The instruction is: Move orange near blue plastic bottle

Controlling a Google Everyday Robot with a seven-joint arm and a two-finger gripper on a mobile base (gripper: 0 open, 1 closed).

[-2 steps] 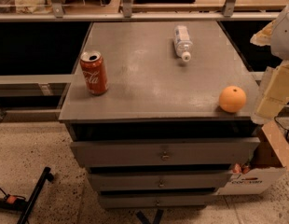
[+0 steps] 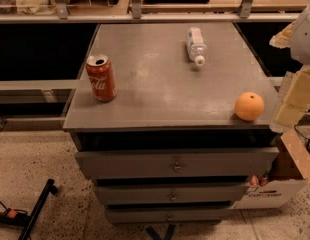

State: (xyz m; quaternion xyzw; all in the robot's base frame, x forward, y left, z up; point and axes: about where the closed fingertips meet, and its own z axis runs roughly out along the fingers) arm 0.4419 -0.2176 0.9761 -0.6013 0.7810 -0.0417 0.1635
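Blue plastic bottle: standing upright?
No: the blue plastic bottle lies on its side on the cabinet top, apart from the orange; the gripper is at the view's right edge, beside the orange.

Gripper (image 2: 294,96) is at the far right edge of my view, about mid-height, partly cut off by the frame. Pale cream blocks, tilted, lower end pointing down-left. White arm segment (image 2: 306,34) directly above it, also cropped at the edge. Nothing in its grasp that I can see.
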